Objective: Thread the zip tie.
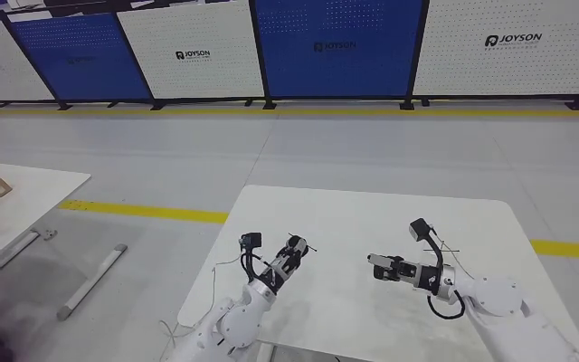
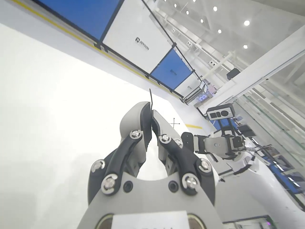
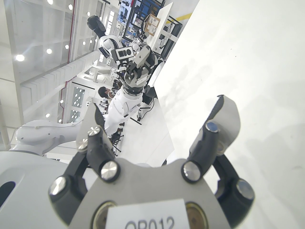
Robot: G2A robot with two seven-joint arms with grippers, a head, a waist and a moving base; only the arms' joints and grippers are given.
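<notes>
- Blue and white panels (image 1: pixel 335 45) close off the hall behind, and a yellow line (image 1: pixel 145 210) crosses the floor on this side of them.
- My white table (image 1: pixel 362 217) spreads under both arms. A thin dark cross-shaped mark (image 1: pixel 450 251) lies on it near my right arm; I cannot tell what it is.
- My right pincer (image 3: pixel 157 106) is spread wide and holds nothing. It hangs over the table, facing across toward my other arm and well apart from it.
- My left pincer (image 2: pixel 151 117) is drawn in narrow, its pads pinched on the zip tie, and it is tilted up off the tabletop.
- That zip tie (image 2: pixel 151 100) is a thin black strip. A short length stands out past my left fingertips, and I cannot tell whether it is the tail or the head end.
- As I judge it, the step in hand is bringing my two pincers together so the right one can take the free part of the strip.
- To do it well, I would keep the left grip firm and unmoving, since so thin a strip will flex or twist at a nudge.
- I would bring the right pincer in slowly along the strip's own line, and close only once the strip sits squarely between the pads.
</notes>
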